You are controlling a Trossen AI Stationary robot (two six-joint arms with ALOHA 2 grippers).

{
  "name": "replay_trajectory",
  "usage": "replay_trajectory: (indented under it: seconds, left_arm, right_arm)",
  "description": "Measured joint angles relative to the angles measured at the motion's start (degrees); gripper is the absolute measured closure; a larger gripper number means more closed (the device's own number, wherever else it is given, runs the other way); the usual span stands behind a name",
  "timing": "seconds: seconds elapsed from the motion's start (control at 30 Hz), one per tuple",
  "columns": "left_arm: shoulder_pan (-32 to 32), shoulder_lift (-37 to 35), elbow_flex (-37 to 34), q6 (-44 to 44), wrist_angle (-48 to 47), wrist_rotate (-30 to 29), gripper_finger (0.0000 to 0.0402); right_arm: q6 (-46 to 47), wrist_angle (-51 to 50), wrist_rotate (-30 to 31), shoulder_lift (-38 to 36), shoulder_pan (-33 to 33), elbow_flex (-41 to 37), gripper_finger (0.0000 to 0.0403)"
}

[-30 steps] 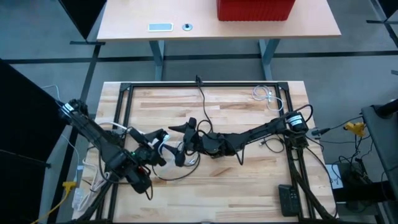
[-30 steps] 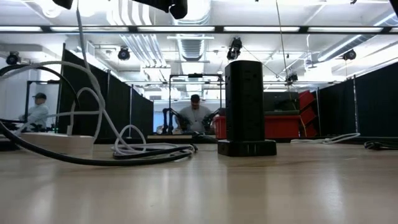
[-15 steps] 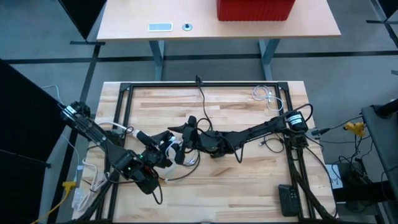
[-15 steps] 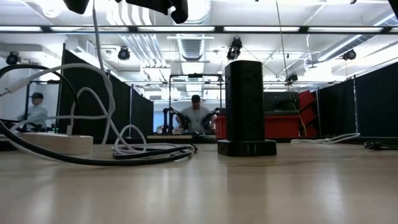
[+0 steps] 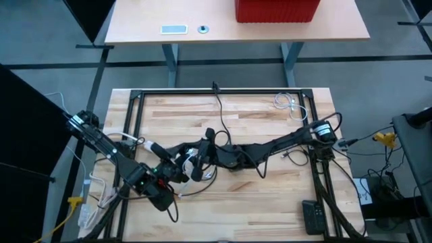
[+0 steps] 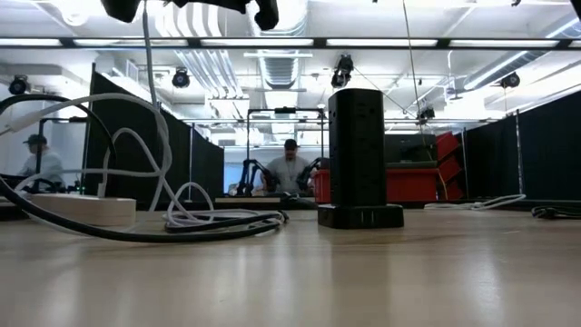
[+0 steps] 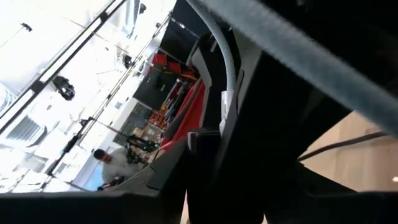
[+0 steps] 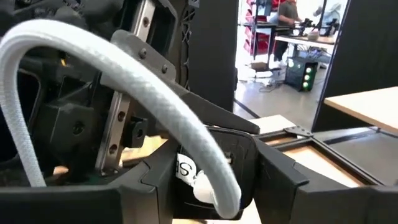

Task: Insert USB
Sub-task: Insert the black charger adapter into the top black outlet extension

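Just left of centre in the high view, the right gripper [image 5: 198,154] meets the left gripper [image 5: 181,162] over the wooden table [image 5: 270,196]. In the right wrist view its fingers close around a black block-like thing [image 8: 155,118]; how firmly I cannot tell. The left gripper's hold cannot be told either. The black power tower [image 6: 356,156] stands centre in the low view.

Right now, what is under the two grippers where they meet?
The left gripper and right gripper meet mid-table over a white cable, with a black cable looped on the wooden table just below. The arms cover the plug there.
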Motion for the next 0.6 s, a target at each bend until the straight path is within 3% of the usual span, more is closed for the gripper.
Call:
replay_trajectory:
  seconds: [0.07,0.27,0.5,0.6]
  left_arm:
    - [-0.4,-0.1,0.0,-0.3,1.2,1.1,0.0237]
    - [-0.9,-1.5,0.1,-2.0,0.9,3.5,0.0118]
    - [0.0,-1.6,-0.5,-8.9,-0.5,7.0,0.0072]
    - [3.3,-1.6,-2.1,-11.8,-0.3,12.8,0.0079]
  right_arm:
    - [-1.2,-2.7,1.8,-0.6,1.0,0.0,0.0258]
    - [-2.5,-13.3,13.4,-4.8,6.0,-0.4,0.0259]
    - [12.9,-39.0,29.1,-12.2,15.5,-1.4,0.0259]
    - [25.2,-50.1,36.1,-13.7,21.6,-3.2,0.0259]
